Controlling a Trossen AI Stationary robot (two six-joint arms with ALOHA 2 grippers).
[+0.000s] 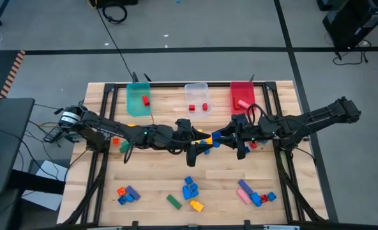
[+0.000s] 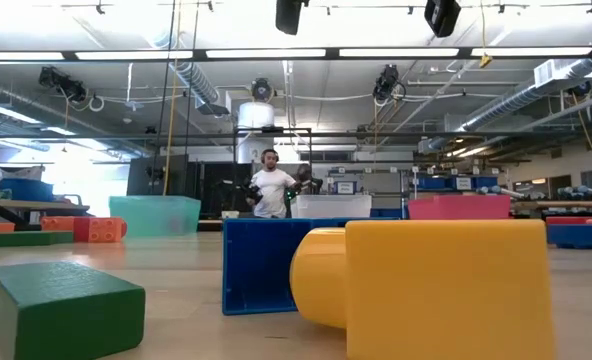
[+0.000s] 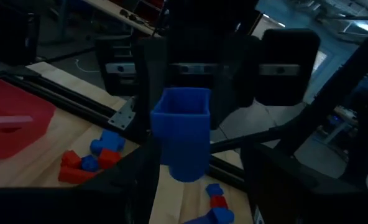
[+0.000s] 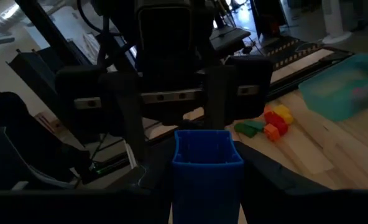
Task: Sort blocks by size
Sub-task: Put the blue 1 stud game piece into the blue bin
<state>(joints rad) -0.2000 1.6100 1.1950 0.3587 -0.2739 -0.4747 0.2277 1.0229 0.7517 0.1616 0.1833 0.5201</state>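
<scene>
The right pincer (image 4: 206, 186) is closed snugly on a blue block (image 4: 207, 171), its two dark fingers pressed against the block's sides, with the block's hollow end pointing up. The left pincer (image 3: 199, 177) faces it head on over the middle of the table (image 1: 151, 179). Its jaws stand wide, one on each side of the same blue block, and a gap shows between the block and one finger, so it is not gripping. The two arms reach in from opposite sides and meet just in front of the clear bin (image 1: 196, 98).

Behind the pincers, three bins stand in a row along the far edge of the table. The teal bin (image 1: 138, 100) holds one red block (image 1: 145, 100), the clear bin holds two small red blocks (image 1: 205, 107), and the red bin (image 1: 242, 96) holds a pink bar (image 1: 243, 103).

An orange block (image 1: 115, 141) and a green block (image 1: 124, 147) lie beside the left arm. Near the front edge, loose blocks lie in groups:
- an orange, blue and purple group (image 1: 128, 194) to the left
- blue blocks (image 1: 190, 188) in the middle, with a green bar (image 1: 173, 202) and a yellow block (image 1: 196, 206) nearby
- a pink, purple, blue and red cluster (image 1: 256, 195) to the right

In the room beyond the table a person (image 2: 273, 190) stands
</scene>
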